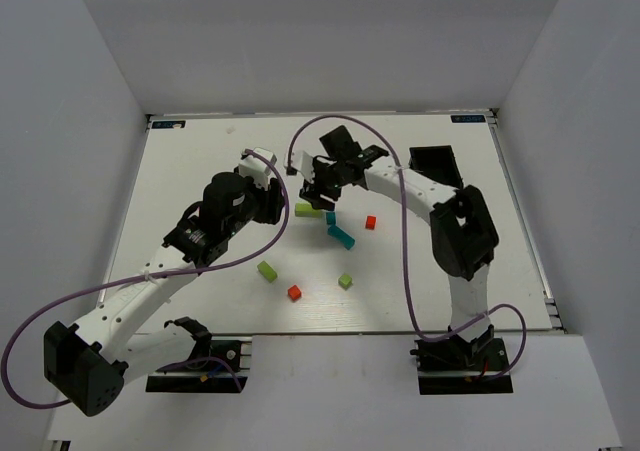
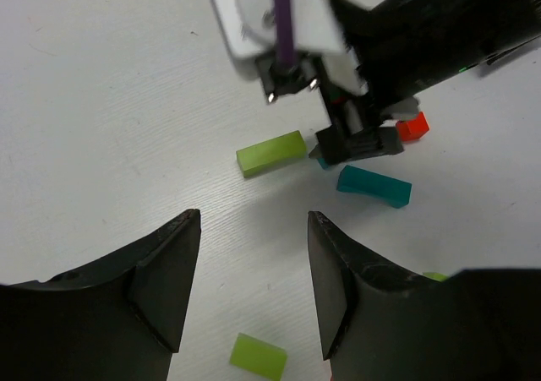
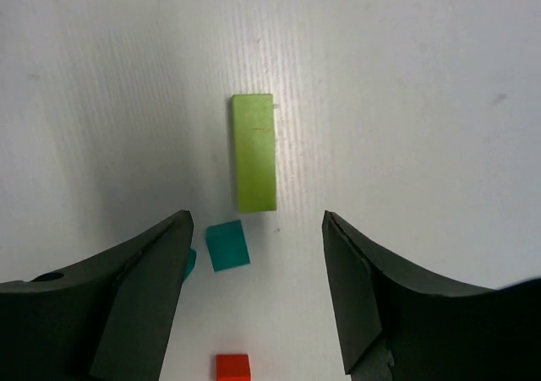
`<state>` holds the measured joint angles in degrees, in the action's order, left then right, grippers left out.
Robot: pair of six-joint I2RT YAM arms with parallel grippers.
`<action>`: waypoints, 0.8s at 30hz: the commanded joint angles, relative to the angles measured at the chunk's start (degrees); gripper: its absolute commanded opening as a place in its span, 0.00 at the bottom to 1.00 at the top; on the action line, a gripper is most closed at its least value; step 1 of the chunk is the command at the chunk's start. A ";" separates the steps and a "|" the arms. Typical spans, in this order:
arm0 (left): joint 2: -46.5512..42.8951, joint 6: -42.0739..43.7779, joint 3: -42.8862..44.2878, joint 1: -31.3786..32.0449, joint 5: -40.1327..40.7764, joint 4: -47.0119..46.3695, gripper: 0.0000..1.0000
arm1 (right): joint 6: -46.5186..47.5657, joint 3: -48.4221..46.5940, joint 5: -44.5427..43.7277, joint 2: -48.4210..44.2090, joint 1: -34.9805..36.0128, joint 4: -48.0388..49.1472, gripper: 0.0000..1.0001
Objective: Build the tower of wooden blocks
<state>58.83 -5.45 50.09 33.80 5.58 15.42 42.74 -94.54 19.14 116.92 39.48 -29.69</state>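
Small painted blocks lie loose on the white table [image 1: 200,151]; none is stacked. A lime bar [image 1: 308,211], a teal cube [image 1: 331,217], a teal bar [image 1: 341,235] and a red cube [image 1: 370,222] sit mid-table. Nearer are a lime cube [image 1: 267,270], a red cube [image 1: 294,292] and another lime cube [image 1: 345,281]. My right gripper [image 3: 258,296] is open and empty above the lime bar [image 3: 254,151] and teal cube [image 3: 227,245]. My left gripper [image 2: 254,288] is open and empty, hovering left of the lime bar [image 2: 271,153], with a lime cube [image 2: 259,356] below it. No yellow piece shows.
A black open-topped box [image 1: 437,161] stands at the back right. The two grippers are close together over the block cluster; the right gripper's fingers [image 2: 355,140] show in the left wrist view by the teal bar [image 2: 374,186]. Grey walls enclose the table.
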 commanded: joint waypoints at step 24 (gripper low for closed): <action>4.63 -7.38 1.68 -0.32 3.56 3.30 0.64 | -17.60 17.28 -7.53 -13.74 -0.20 0.68 0.52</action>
<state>64.64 -12.10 50.19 33.80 8.05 18.09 26.50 -78.63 12.40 106.48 39.40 -30.02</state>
